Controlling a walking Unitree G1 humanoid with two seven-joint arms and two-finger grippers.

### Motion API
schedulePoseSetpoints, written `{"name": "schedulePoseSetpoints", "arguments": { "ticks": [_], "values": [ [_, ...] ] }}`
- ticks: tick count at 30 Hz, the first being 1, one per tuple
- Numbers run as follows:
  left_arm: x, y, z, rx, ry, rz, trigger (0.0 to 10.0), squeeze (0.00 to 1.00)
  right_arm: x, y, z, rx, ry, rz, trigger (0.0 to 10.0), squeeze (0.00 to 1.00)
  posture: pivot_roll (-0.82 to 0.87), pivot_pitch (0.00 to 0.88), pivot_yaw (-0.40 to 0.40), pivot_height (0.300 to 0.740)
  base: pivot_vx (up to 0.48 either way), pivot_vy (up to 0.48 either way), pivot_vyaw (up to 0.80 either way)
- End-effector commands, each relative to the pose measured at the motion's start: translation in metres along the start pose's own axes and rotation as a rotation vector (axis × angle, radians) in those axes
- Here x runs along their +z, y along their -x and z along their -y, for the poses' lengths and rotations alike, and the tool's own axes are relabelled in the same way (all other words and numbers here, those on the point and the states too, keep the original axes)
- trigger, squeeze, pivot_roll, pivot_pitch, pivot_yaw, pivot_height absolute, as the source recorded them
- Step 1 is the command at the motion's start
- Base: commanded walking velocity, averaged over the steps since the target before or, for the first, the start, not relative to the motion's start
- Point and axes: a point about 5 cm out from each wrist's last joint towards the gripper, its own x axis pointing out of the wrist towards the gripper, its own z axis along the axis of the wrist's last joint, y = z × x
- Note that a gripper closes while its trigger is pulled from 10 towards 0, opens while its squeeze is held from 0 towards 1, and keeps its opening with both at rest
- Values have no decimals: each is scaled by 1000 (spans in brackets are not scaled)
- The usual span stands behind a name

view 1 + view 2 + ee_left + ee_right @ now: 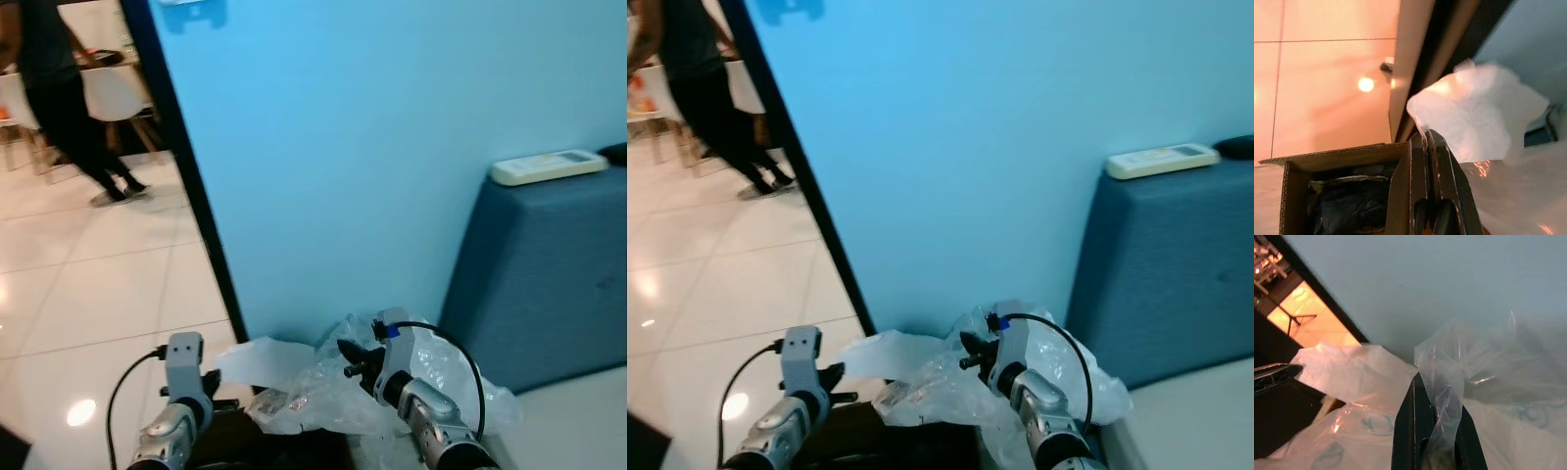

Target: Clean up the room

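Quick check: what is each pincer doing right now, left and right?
Left pincer: shut, pinching the edge of the white paper.
Right pincer: shut on a fold of the clear plastic bag.

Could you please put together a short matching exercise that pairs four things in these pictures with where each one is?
Things:
1. remote control
2. clear plastic bag
3. cardboard box
4. person

Places:
A. pinched by the right gripper
B. standing on the tiled floor beyond the doorway
C. on top of the blue-grey sofa arm
D. beneath the left gripper, with dark contents

Pairs: 1-C, 2-A, 3-D, 4-B
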Motion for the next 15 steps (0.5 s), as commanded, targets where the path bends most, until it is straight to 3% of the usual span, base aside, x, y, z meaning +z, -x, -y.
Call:
{"name": "schedulePoseSetpoints", "arguments": {
  "ticks": [1, 12, 14, 15],
  "values": [
    [-3, 2, -4, 11, 5, -18, 10000, 0, 4, -2, -3, 18, -7, 27, 10000, 0, -69, 0, 40, 740, 0, 0, 644],
    [-23, 11, -18, -15, -91, -194, 10000, 0, 20, -1, 8, -10, 48, 56, 10000, 0, -67, 0, 36, 740, 0, 0, 644],
    [-25, 13, -22, -18, -102, -211, 10000, 0, 25, -1, 14, -58, 77, 51, 10000, 0, -65, 0, 34, 740, 0, 0, 625],
    [-26, 15, -26, -24, -113, -228, 10000, 0, 29, 1, 24, -142, 117, 24, 10000, 0, -61, 0, 31, 740, 0, 0, 525]
  ]
}}
